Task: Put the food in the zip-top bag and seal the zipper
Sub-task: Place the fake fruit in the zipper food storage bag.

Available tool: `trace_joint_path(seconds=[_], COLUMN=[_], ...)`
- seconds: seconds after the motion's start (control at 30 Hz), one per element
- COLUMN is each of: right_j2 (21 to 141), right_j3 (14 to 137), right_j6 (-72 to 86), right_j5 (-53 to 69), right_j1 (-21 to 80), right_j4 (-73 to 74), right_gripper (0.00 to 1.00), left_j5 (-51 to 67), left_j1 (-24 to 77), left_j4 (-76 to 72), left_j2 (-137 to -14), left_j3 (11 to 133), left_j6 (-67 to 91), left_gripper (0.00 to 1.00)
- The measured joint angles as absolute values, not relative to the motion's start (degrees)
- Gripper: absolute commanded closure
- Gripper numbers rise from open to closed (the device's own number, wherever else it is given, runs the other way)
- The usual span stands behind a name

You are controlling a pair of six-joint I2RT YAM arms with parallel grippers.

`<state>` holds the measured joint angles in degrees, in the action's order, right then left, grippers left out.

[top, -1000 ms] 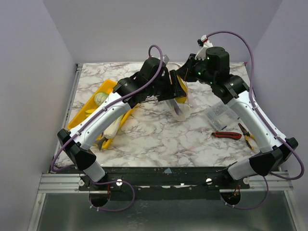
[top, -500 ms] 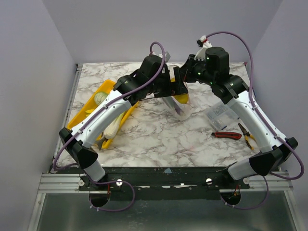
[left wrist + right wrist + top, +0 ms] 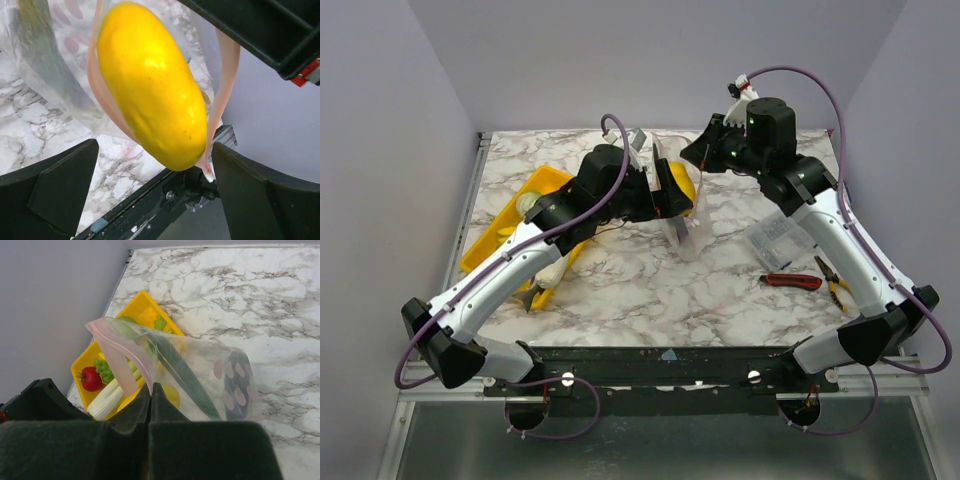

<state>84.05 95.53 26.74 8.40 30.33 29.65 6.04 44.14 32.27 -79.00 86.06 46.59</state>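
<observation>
Two grippers: left gripper (image 3: 155,150) gapes wide, holds nothing; just beyond, yellow oval (image 3: 150,85) sits in zip-top bag (image 3: 200,375) mouth between zipper (image 3: 117,352) strips. Right gripper (image 3: 151,390) clamps bag rim above marble table (image 3: 650,280).

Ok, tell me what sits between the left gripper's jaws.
The yellow oval food, framed by the pink zipper, touching neither open jaw; the left wrist view shows it.
</observation>
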Motion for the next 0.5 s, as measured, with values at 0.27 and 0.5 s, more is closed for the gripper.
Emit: trace_joint_path(seconds=[0.27,0.5], right_j2=[84.1,84.1], right_j3=[95.5,95.5], right_j6=[27.2,27.2], right_j5=[9.8,10.0], right_j1=[30.3,30.3], right_j4=[29.6,29.7], right_gripper=[0.99,1.00], left_j5=[6.0,5.8], left_j1=[43.7,41.9], left_j4=[21.8,10.6], left_j2=[-72.1,-61.2], left_j3=[77.5,62.1], left_j6=[46.6,46.6], left_gripper=[0.02,0.29])
